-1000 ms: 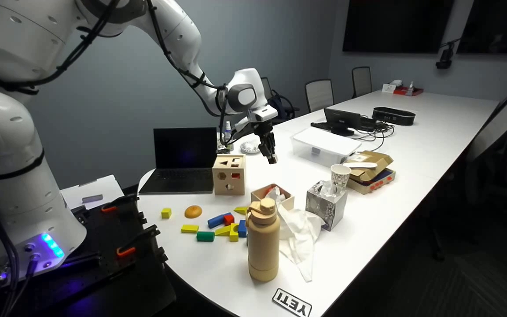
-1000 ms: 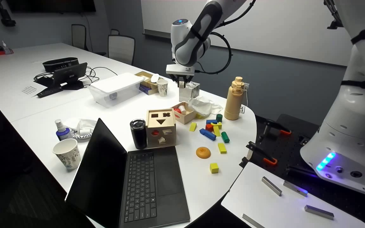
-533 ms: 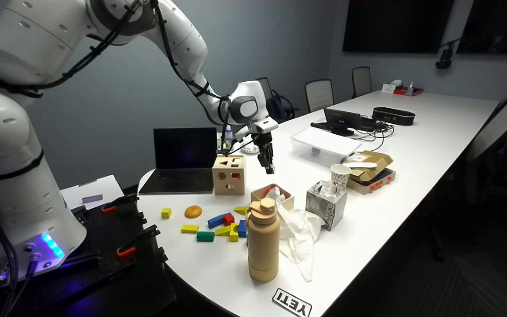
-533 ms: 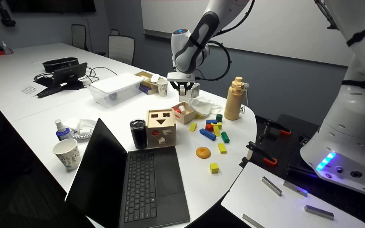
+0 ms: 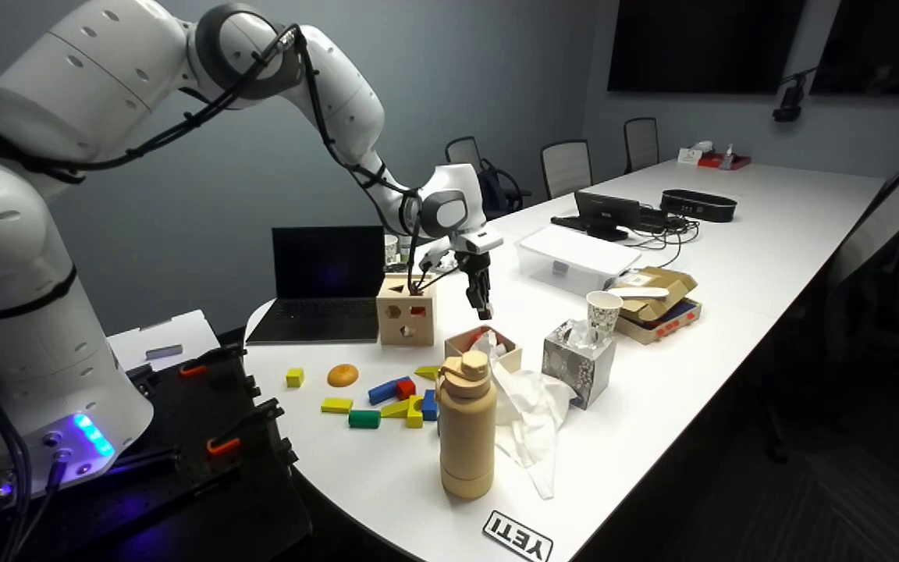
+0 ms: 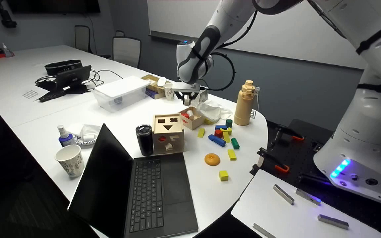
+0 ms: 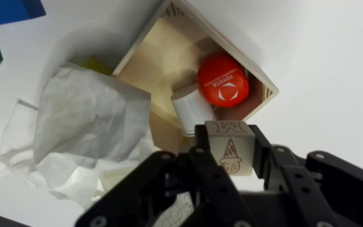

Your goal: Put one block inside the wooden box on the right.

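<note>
My gripper [image 7: 228, 148] is shut on a pale wooden block [image 7: 231, 156] printed with a letter and an ice-cream cone. The gripper also shows in both exterior views [image 5: 484, 312] [image 6: 186, 99]. It holds the block in the air, close above an open-topped wooden box [image 5: 459, 346], near one corner. That open box also shows in the wrist view [image 7: 159, 47], with a red round thing [image 7: 223, 80] and a white cylinder [image 7: 192, 108] inside. The cube-shaped wooden box with shaped holes [image 5: 395, 329] stands beside it, also seen in an exterior view [image 6: 168, 143].
White tissue [image 7: 93, 110] hangs over the open box's edge. A tissue box [image 5: 578, 363], paper cup [image 5: 603, 312] and tan bottle [image 5: 467, 437] stand near. Several coloured blocks, such as a green cylinder [image 5: 364, 419], lie on the table. A black tumbler [image 6: 145, 140] and laptop [image 6: 162, 195] flank the holed box.
My gripper has moved down with the block still held, coming closer to the open-topped box. The objects on the table have not moved.
</note>
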Action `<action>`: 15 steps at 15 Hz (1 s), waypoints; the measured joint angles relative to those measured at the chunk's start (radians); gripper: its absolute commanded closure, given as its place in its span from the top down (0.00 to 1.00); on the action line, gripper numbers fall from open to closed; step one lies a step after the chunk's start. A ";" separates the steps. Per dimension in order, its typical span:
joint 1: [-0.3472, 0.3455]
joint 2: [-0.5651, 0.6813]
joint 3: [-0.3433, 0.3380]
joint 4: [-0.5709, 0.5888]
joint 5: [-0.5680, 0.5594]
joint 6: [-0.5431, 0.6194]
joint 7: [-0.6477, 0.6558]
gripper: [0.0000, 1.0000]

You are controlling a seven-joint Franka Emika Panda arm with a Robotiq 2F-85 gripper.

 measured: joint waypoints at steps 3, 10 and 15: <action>-0.024 0.043 0.028 0.034 0.052 -0.003 -0.035 0.09; -0.049 0.082 0.037 0.059 0.122 -0.013 -0.050 0.95; -0.048 0.079 0.033 0.080 0.125 -0.013 -0.050 1.00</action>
